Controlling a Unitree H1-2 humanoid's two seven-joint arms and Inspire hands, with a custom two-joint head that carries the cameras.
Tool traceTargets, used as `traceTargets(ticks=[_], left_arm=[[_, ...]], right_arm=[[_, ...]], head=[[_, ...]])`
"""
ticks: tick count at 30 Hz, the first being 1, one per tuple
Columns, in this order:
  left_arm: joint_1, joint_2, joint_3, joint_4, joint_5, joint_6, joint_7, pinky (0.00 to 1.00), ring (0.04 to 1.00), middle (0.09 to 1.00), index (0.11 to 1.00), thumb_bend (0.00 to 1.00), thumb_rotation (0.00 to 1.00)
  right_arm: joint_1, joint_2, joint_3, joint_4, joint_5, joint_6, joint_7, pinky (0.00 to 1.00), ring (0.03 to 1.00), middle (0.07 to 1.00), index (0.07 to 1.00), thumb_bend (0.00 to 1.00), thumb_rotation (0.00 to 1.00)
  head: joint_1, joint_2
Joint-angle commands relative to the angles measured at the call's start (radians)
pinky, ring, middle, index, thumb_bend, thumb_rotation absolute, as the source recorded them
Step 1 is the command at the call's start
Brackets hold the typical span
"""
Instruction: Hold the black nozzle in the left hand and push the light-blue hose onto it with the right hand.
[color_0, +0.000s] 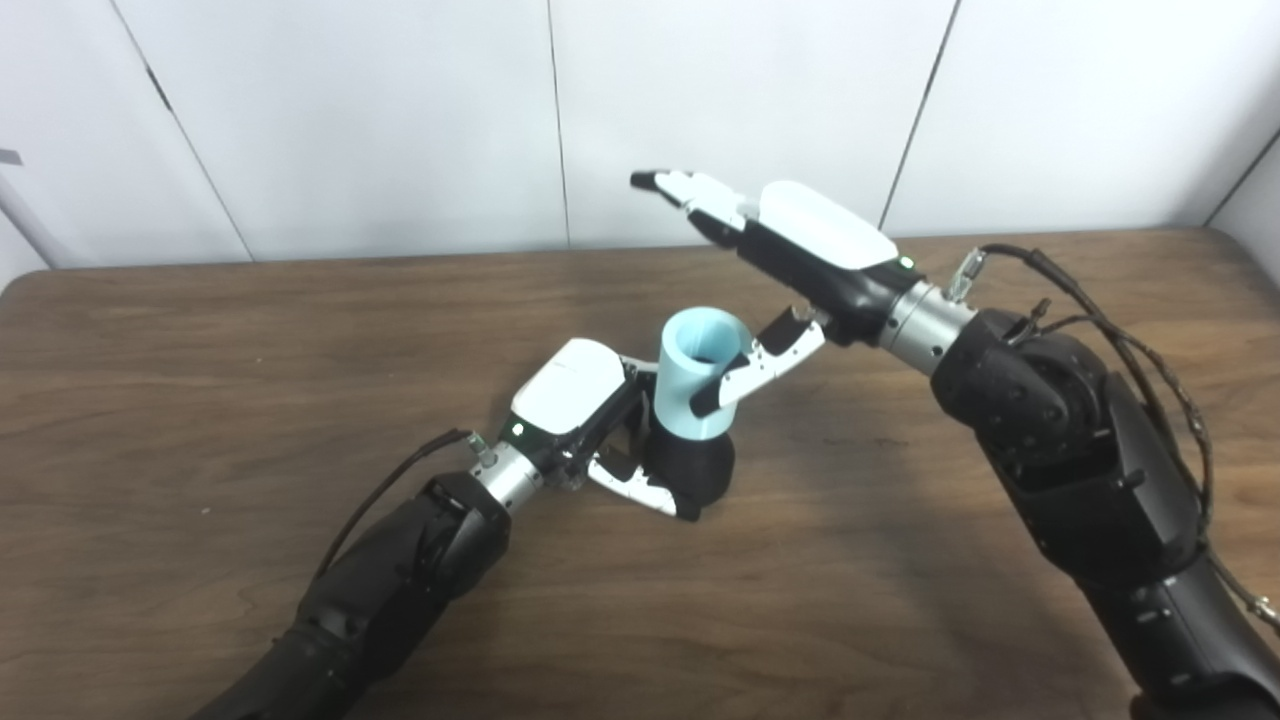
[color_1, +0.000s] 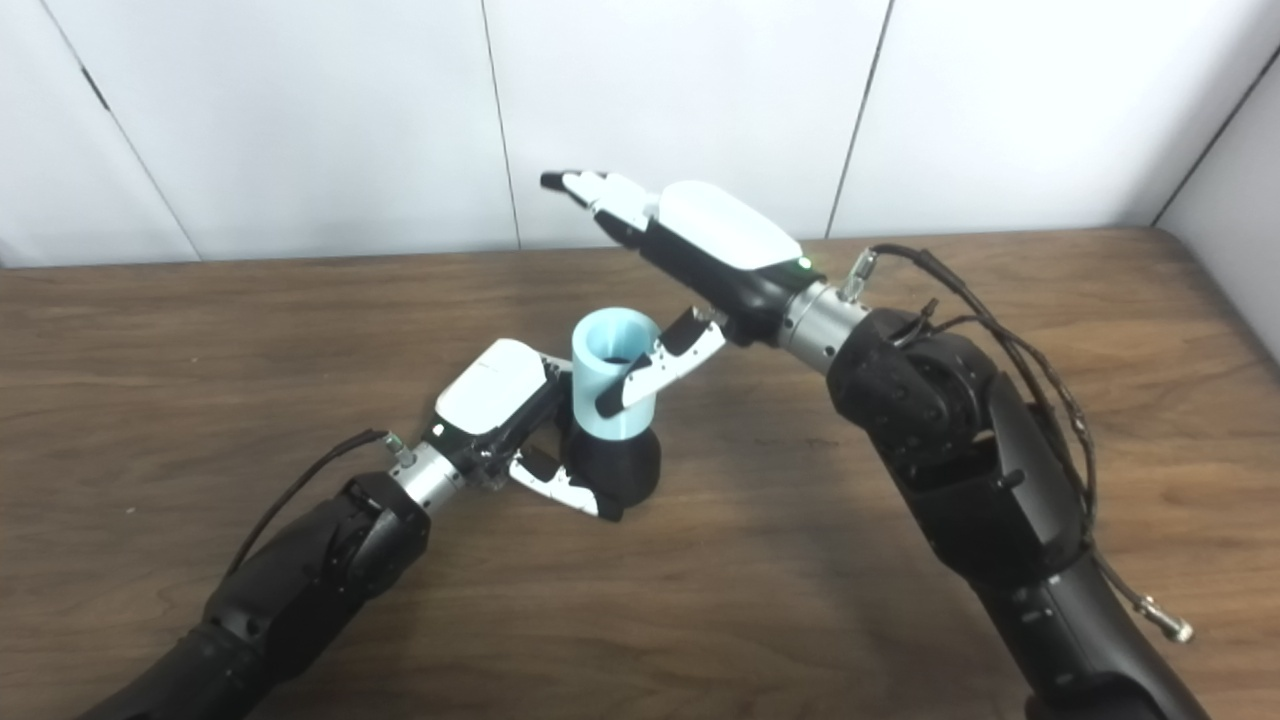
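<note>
- Near the middle of the desk stands the black nozzle, upright, and the light-blue hose sits already on top of it, so the two parts look joined.
- At the left side of the nozzle, the left robot hand is wrapped around the black body; one white finger lies low along the front of the base, and the others are hidden behind it. I judge that this robot hand is holding the nozzle firmly.
- Above and to the right, the right robot hand is spread wide: its long fingers point up and away from the hose, well apart from it, and only its thumb lies across the front of the hose.
- It grips nothing, as far as I can see.
- About the progress: the main step, pushing the hose onto the nozzle, seems done or almost done. How deep the hose is seated I cannot tell, because the joint is partly covered by the thumb and the left robot hand.
- What is left is probably only to take the right robot hand away, and maybe one last press down.
- About containers: the hose is an open tube, its mouth faces up. Inside I see only a dark shadow at the bottom, perhaps the top of the nozzle; no other thing is in it.
</note>
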Motion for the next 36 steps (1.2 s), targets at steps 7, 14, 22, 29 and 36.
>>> traceTargets(ticks=[7, 14, 22, 29, 36], left_arm=[[0.091, 0.017, -0.058, 0.068, 0.053, 0.018, -0.111, 0.30, 0.376, 0.423, 0.518, 0.52, 0.00], [0.089, 0.015, -0.057, 0.082, 0.051, 0.010, -0.104, 0.30, 0.381, 0.425, 0.518, 0.52, 0.00], [0.089, 0.021, -0.058, 0.078, 0.048, 0.005, -0.112, 0.30, 0.377, 0.421, 0.520, 0.52, 0.00], [0.091, 0.021, -0.054, 0.072, 0.041, 0.012, -0.119, 0.30, 0.372, 0.417, 0.519, 0.52, 0.00], [0.090, 0.020, -0.056, 0.076, 0.047, 0.008, -0.110, 0.30, 0.379, 0.424, 0.519, 0.52, 0.00]], right_arm=[[-0.007, -0.084, -0.067, -0.057, 0.114, -0.114, -0.009, 0.92, 1.000, 1.000, 1.000, 0.82, 0.87], [0.032, -0.105, -0.051, -0.096, 0.044, -0.182, -0.014, 0.96, 1.000, 1.000, 1.000, 0.72, 0.93], [0.065, -0.108, -0.049, -0.120, 0.007, -0.225, -0.002, 0.98, 1.000, 1.000, 1.000, 0.71, 0.95], [0.070, -0.131, -0.027, -0.125, -0.025, -0.256, 0.027, 0.99, 1.000, 1.000, 1.000, 0.72, 1.00], [0.080, -0.144, 0.011, -0.102, -0.043, -0.294, 0.050, 0.96, 1.000, 1.000, 1.000, 0.77, 1.00]], head=[[-0.001, 0.003], [0.001, 0.005], [0.001, 0.007], [0.001, 0.010], [0.000, 0.011]])
